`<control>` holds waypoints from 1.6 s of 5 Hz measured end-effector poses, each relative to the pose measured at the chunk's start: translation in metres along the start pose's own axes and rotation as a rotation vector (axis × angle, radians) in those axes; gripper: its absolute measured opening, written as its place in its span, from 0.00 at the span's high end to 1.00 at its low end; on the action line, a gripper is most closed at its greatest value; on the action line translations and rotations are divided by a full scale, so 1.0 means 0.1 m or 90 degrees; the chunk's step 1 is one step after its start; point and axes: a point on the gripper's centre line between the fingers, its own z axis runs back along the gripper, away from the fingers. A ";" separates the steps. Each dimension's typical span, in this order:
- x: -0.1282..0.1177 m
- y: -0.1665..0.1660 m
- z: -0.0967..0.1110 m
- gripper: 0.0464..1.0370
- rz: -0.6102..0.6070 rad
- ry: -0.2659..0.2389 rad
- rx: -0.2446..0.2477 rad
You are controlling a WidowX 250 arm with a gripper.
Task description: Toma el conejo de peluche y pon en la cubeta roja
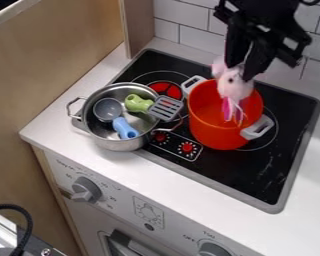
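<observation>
Passing 2 large grey knobs (pixel 86 190) on the oven front, then crossing the white bench (pixel 122 165) and coming to the black cooktop (pixel 259 172), set with 2 small red knobs (pixel 187 147). Noticing a steel pot (pixel 119 144) toward the left of the view, containing a ladle (pixel 108 109) with a blue handle and a spatula (pixel 166 107) with a green handle. Finding the red bucket (pixel 219 132) just beside that pot, standing upright on the cooktop and opening upward between 2 grey handles (pixel 257 128). Meeting the plush rabbit (pixel 234 86) above the bucket, hanging with its long axis nearly vertical, having the head uppermost and pointing pink legs (pixel 232 111) down at the opening. Overlapping the opening with those legs and crossing the far rim with the head, so probably lying over the bucket, perhaps nearer its far side; being unable to tell the feet's height against the rim. Gripping the rabbit by its upper end from directly above, with the hand (pixel 242 70) closing around the plush and leaving only its thickness between 2 black fingers. Calling, by this judgement, for a short lowering along that same upright axis, then releasing; risking a snag on the far rim by letting go too far back. Backing everything with a white tiled wall (pixel 189 37).
</observation>
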 end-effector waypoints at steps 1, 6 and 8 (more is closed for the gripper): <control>-0.07 0.00 0.03 0.26 0.004 0.000 0.001; -0.49 0.15 0.24 0.04 0.084 0.011 -0.037; -0.66 0.27 0.22 0.04 0.059 -0.038 -0.020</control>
